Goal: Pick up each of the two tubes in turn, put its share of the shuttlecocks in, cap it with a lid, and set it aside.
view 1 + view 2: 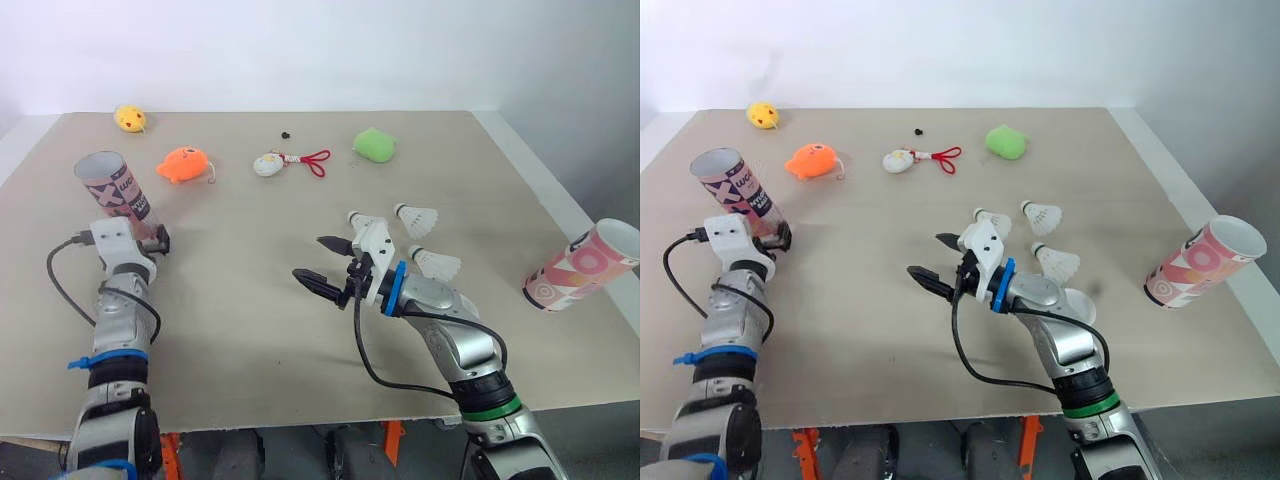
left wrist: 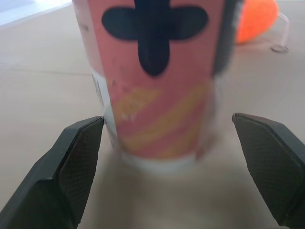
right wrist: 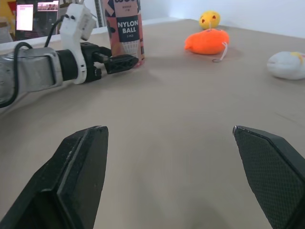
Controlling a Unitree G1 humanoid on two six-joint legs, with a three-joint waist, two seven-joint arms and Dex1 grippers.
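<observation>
Black fingers of your left tool (image 1: 153,239) gape wide, with the base of the upright tube (image 1: 112,187) between them, ungripped. Your right tool (image 1: 308,257) hangs open and empty over the counter (image 1: 250,300), shuttlecocks (image 1: 417,218) just beside it. The second tube (image 1: 580,268) stands at the right edge.

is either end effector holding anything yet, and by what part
Nothing is held. The left end effector is open, its fingers flanking the base of the upright tube without clamping it; the right end effector is open and empty.
</observation>
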